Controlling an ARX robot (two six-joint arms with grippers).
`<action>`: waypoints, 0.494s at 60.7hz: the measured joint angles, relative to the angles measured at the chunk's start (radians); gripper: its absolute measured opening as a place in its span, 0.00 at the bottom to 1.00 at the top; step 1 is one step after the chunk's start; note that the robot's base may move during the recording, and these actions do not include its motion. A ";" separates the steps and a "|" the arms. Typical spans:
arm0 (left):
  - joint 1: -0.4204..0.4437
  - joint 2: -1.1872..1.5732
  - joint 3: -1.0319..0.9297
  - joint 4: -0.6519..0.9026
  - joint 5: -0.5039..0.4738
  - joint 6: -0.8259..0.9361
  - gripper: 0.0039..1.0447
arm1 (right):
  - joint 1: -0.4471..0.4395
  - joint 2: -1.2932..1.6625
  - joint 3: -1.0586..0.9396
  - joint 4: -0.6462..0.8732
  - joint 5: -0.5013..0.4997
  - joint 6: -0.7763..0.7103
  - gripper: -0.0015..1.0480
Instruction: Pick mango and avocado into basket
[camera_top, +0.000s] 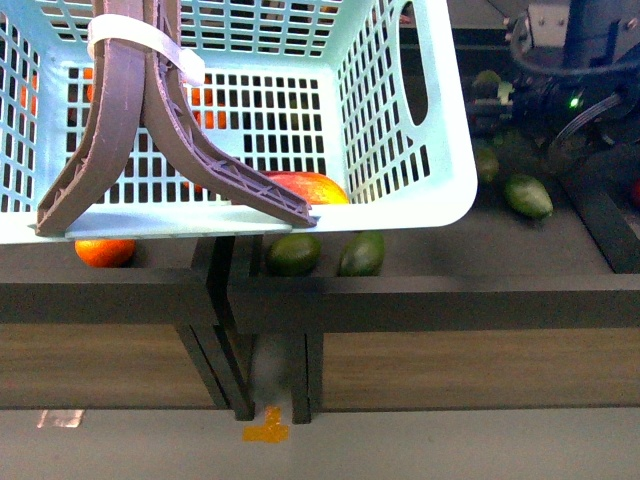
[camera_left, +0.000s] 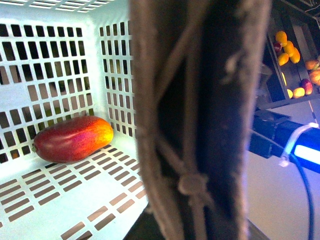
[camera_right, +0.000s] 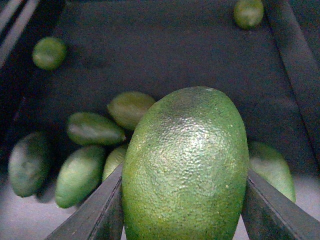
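avocado (camera_right: 185, 165) clamped between right fingers (camera_right: 272, 212); left wrist alone shows mango (camera_left: 72, 138) whole in basket (camera_left: 60, 65); left fingers' state unclear

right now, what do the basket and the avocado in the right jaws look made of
The basket: probably moulded plastic, smooth light teal, judging by its even slotted lattice walls. The avocado: green pebbled skin with a slight sheen; real fruit or imitation, I cannot tell.
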 joint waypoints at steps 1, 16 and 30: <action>0.000 0.000 0.000 0.000 0.000 0.000 0.05 | 0.000 -0.011 -0.008 0.001 -0.002 0.001 0.53; 0.000 0.000 0.000 0.000 0.000 0.000 0.05 | 0.027 -0.280 -0.156 -0.005 -0.061 0.051 0.53; 0.000 0.000 0.000 0.000 0.000 0.000 0.05 | 0.106 -0.525 -0.265 -0.042 -0.091 0.102 0.53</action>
